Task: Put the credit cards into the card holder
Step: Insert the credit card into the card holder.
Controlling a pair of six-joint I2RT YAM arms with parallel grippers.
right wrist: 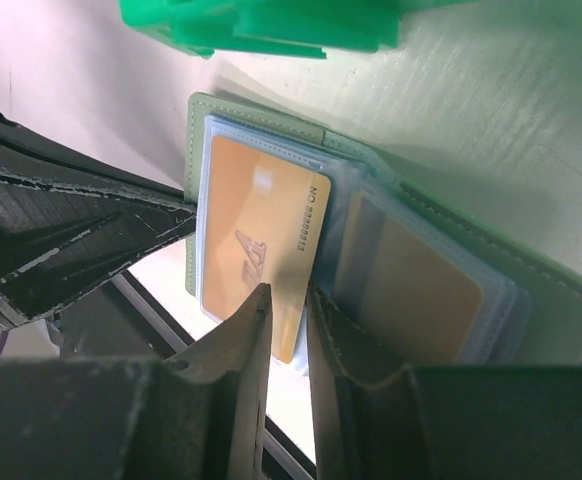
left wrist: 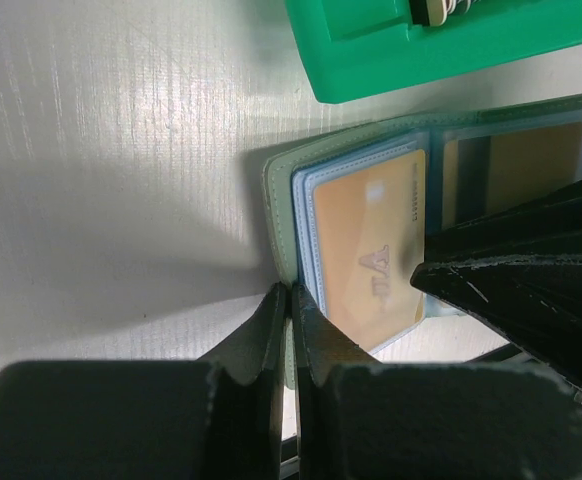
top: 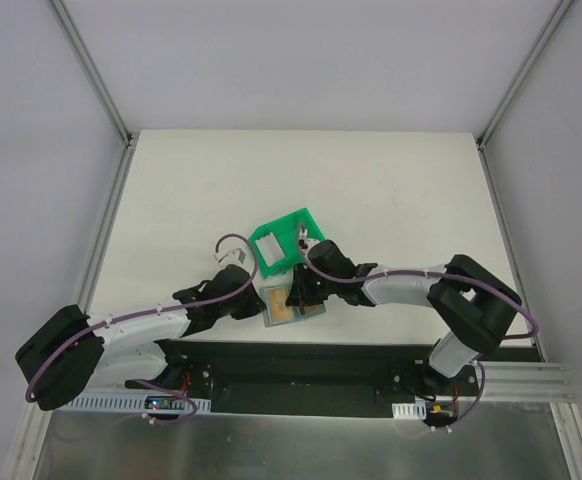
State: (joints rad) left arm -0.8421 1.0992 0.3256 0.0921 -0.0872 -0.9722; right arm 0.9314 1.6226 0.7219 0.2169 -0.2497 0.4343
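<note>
- Your left gripper (left wrist: 291, 300) is clenched on the outer edge of the wallet (left wrist: 279, 200), which lies open on the table (left wrist: 101, 150) at lower centre of the top view, just below the green bin (left wrist: 371, 50). Use that pinch as the anchor and don't lift or twist it, or the leaf will fold over the pocket.
- The orange card (right wrist: 256, 220) lies in the clear pocket of the left leaf. It looks mostly in, with its right edge near the pocket mouth.
- Your right gripper (right wrist: 289, 320) has its fingers drawn close over that right edge, with a narrow slit between them. I cannot tell whether they are pinching the card or only resting on it.
- Push along the card's short side, straight into the pocket. A skewed push will probably jam a corner against the seam.
- A second card (right wrist: 416, 285) sits in the right leaf, so keep your fingers off it.
- Press gently, as the plastic sleeve may buckle.
</note>
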